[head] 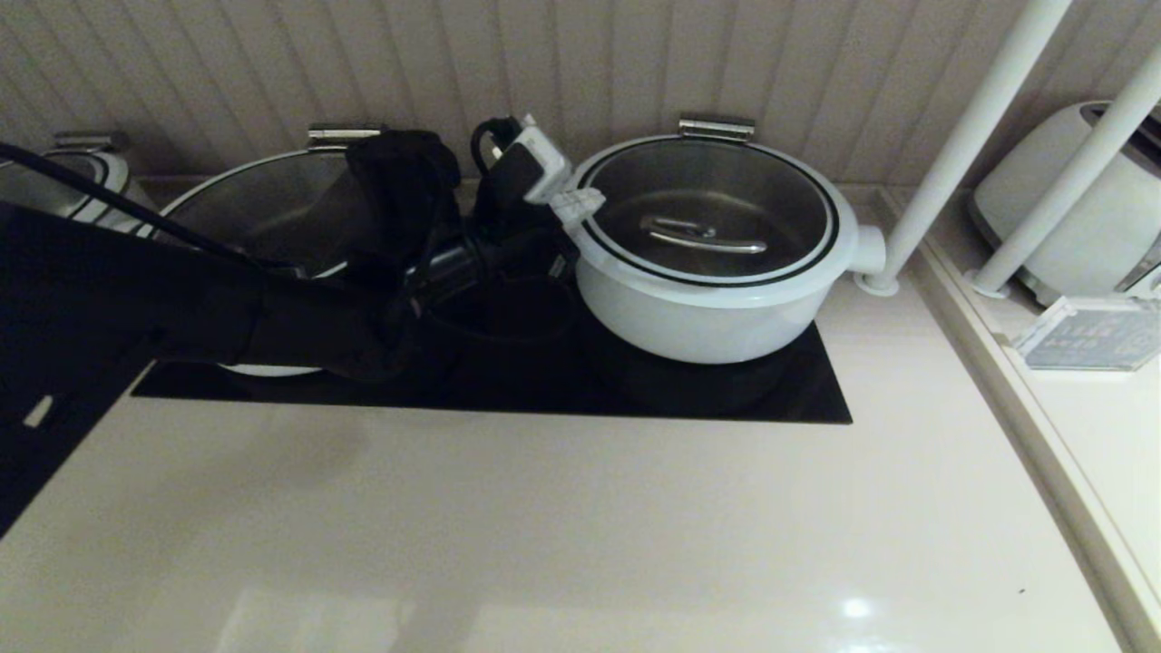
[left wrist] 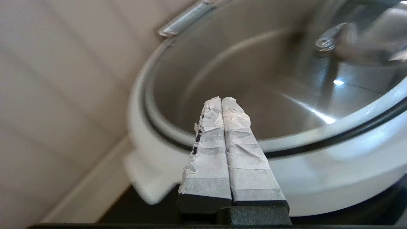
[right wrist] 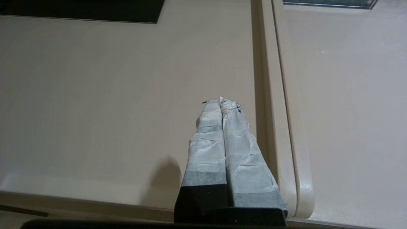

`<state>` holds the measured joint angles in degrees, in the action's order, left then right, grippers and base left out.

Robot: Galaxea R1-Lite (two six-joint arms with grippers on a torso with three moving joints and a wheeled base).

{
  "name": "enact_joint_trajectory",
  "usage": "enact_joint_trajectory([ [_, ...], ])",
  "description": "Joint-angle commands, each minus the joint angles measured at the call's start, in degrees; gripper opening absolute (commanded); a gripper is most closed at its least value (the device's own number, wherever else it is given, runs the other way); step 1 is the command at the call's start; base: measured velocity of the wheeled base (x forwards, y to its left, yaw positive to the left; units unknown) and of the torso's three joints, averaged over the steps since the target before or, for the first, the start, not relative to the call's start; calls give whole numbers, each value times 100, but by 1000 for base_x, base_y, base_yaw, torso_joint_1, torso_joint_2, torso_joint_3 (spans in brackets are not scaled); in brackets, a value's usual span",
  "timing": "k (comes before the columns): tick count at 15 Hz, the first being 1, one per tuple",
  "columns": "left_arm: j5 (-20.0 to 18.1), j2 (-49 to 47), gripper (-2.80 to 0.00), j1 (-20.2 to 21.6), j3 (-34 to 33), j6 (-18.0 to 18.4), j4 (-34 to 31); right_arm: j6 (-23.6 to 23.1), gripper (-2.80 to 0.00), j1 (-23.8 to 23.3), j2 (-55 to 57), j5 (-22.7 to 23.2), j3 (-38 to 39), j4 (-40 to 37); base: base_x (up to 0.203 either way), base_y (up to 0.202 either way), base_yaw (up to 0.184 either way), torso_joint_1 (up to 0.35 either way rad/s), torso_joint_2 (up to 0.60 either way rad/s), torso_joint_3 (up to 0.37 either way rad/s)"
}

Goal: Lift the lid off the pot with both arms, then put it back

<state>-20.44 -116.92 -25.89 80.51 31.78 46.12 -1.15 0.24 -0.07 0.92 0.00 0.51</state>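
The white pot (head: 717,317) stands on the right of the black cooktop (head: 508,394). The glass lid (head: 726,195) lies on it, its steel bar handle (head: 703,236) at the centre. My left arm reaches in from the left. My left gripper (head: 579,204) is shut and empty, its tips at the lid's left rim. In the left wrist view the left gripper (left wrist: 221,99) points over the lid's white rim (left wrist: 349,122), above the pot's side knob (left wrist: 149,178). My right gripper (right wrist: 220,99) is shut and empty above bare counter, out of the head view.
A like pot with a rim-handled lid (head: 263,204) stands behind my arm, another pot (head: 73,177) at the far left. Two white poles (head: 961,136) and a white appliance (head: 1070,209) stand at the right, all but one pole past a raised counter ledge (right wrist: 286,127).
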Motion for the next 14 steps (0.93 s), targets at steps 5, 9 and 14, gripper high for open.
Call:
enact_joint_trajectory([
  [5, 4, 1029, -280, 448, -1109, 21, 87, 0, -280, 2, 7, 4, 0, 2, 0, 0, 0, 0, 0, 0],
  [9, 40, 1746, -280, 903, -1879, 14, 82, -7, -280, 2, 7, 4, 0, 2, 0, 0, 0, 0, 0, 0],
  [14, 116, 2538, -280, 2037, -2842, -15, 72, -8, -280, 2, 7, 3, 0, 2, 0, 0, 0, 0, 0, 0],
])
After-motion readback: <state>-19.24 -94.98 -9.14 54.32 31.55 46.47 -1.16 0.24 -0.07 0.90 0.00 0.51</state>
